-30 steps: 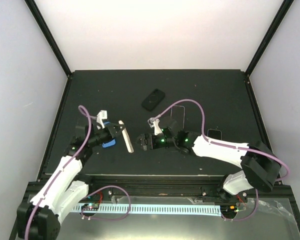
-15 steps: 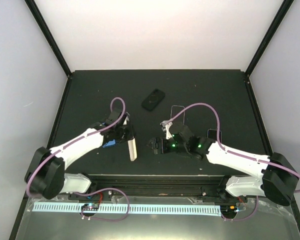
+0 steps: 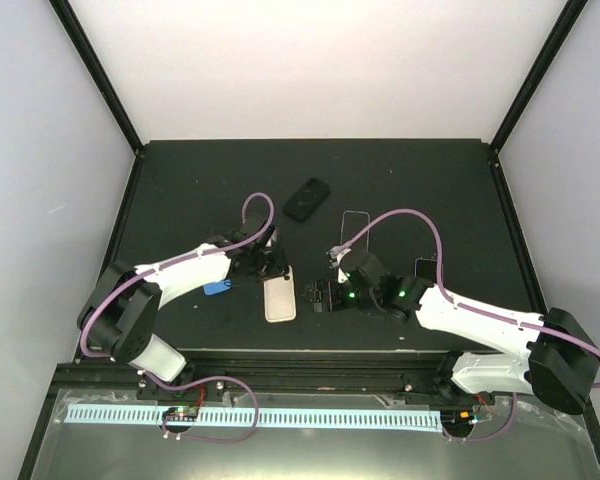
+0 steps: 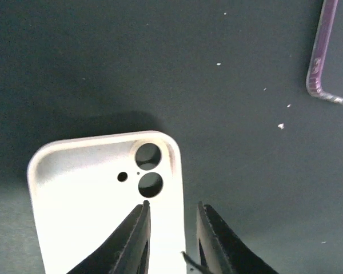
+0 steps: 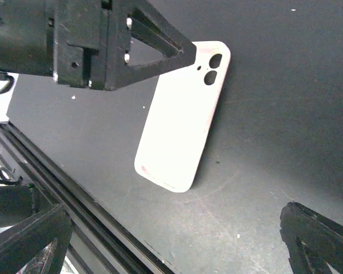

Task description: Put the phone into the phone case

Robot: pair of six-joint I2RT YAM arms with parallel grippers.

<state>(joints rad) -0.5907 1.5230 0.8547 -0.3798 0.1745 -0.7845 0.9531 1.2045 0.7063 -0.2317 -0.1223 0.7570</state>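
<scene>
Phone case (image 3: 279, 297) lies placed, cavity up; left gripper (image 4: 172, 234) slack astride its wall, right gripper (image 5: 174, 217) wide, empty. Next: fetch phone (image 3: 306, 199).

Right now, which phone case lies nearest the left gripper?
The white case, just under the left gripper; the clear case lies farther off, near the right arm.

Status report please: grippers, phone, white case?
Left gripper slightly open over flat white plastic phone case; right gripper wide open, empty. Dark, light-edged phone by the right arm, untouched. Clear purple-edged case lies apart.
</scene>
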